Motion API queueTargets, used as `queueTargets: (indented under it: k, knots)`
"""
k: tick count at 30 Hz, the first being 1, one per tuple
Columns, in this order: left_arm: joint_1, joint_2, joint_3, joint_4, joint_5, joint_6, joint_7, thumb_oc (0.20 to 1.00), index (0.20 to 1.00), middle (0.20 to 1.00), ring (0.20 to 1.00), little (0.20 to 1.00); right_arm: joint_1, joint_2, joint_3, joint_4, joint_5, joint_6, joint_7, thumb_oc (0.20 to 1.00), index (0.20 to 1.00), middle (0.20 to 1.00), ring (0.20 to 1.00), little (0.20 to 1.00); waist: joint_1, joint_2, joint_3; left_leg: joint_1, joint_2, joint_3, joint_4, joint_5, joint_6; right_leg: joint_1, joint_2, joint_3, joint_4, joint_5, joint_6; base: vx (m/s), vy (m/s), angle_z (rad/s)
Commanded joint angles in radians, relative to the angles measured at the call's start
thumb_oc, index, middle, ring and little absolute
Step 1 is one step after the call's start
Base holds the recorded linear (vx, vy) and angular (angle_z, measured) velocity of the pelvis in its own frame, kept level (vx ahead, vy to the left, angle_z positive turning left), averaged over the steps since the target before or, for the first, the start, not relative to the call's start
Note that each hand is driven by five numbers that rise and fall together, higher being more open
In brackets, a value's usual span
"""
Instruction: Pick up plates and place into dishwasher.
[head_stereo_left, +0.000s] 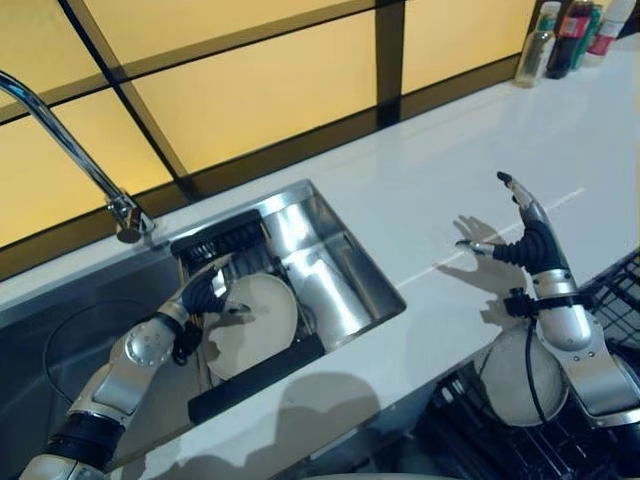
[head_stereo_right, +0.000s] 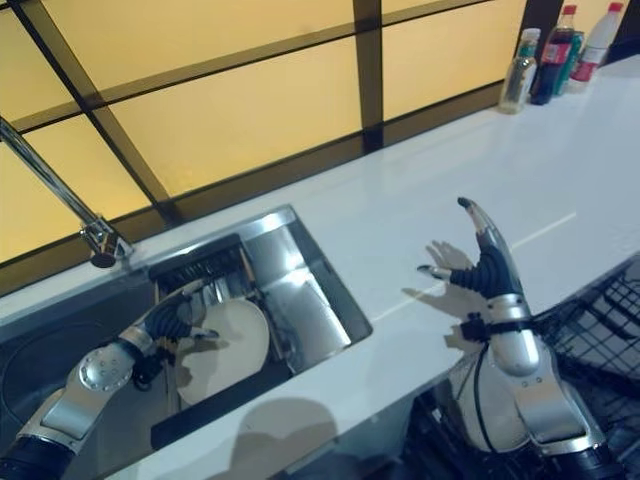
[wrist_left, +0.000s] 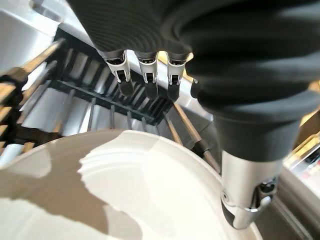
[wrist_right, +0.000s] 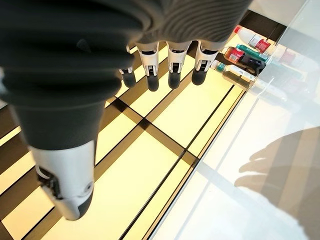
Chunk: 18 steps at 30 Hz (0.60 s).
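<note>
A white plate (head_stereo_left: 262, 322) leans in the steel sink (head_stereo_left: 340, 262), against a dark rack (head_stereo_left: 222, 238). My left hand (head_stereo_left: 204, 291) reaches over the plate's upper left rim. In the left wrist view its fingers (wrist_left: 145, 75) are relaxed above the far rim of the plate (wrist_left: 150, 195), and the thumb (wrist_left: 246, 200) hangs at the near rim without closing on it. My right hand (head_stereo_left: 531, 240) is raised above the white counter (head_stereo_left: 440, 180), fingers spread and empty. A second white plate (head_stereo_left: 515, 378) stands in the black dishwasher rack (head_stereo_left: 612, 292), below the right forearm.
A curved chrome faucet (head_stereo_left: 72, 150) rises at the sink's far left. Several bottles (head_stereo_left: 570, 35) stand at the counter's far right corner. A black bar (head_stereo_left: 250, 380) lies along the sink's near side. Yellow panels with dark frames back the counter.
</note>
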Motion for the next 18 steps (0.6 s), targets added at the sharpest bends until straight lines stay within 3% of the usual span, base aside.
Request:
queueTargets:
  k: [1, 7, 11, 18]
  knots:
    - [-0.075, 0.043, 0.013, 0.047, -0.031, -0.021, 0.031, 1.000, 1.000, 1.000, 1.000, 1.000, -0.033, -0.066, -0.009, -0.013, 0.028, -0.033, 0.003, 1.000, 1.000, 1.000, 1.000, 1.000, -0.018, -0.030, -0.019, -0.039, -0.037, 0.030, 0.076, -0.093, 0.015, 0.138, -0.008, -0.044, -0.262, 0.082, 0.054, 0.07, 0.222, -0.11]
    - [-0.069, 0.065, 0.013, 0.089, 0.035, 0.005, -0.021, 1.000, 1.000, 1.000, 1.000, 1.000, -0.023, -0.081, -0.011, -0.012, 0.037, -0.027, 0.013, 1.000, 1.000, 1.000, 1.000, 1.000, -0.033, -0.028, -0.001, -0.033, -0.055, 0.069, 0.097, -0.119, 0.039, 0.102, -0.026, -0.012, -0.237, 0.101, 0.088, 0.06, 0.139, -0.05]
    - [-0.067, 0.127, -0.028, 0.129, 0.120, 0.076, -0.157, 1.000, 1.000, 1.000, 1.000, 1.000, -0.025, -0.115, -0.010, -0.006, 0.060, -0.029, 0.011, 1.000, 1.000, 1.000, 1.000, 1.000, -0.041, -0.022, 0.020, -0.041, -0.062, 0.079, 0.113, -0.123, 0.047, 0.081, -0.032, 0.001, -0.220, 0.112, 0.102, 0.01, 0.090, -0.05]
    - [-0.130, 0.201, -0.074, 0.182, 0.182, 0.051, -0.251, 1.000, 1.000, 1.000, 1.000, 1.000, -0.028, -0.141, 0.003, -0.006, 0.086, -0.022, 0.011, 1.000, 1.000, 1.000, 1.000, 1.000, -0.051, -0.013, 0.037, -0.043, -0.068, 0.086, 0.125, -0.126, 0.055, 0.075, -0.036, 0.007, -0.207, 0.118, 0.115, 0.02, 0.029, -0.04]
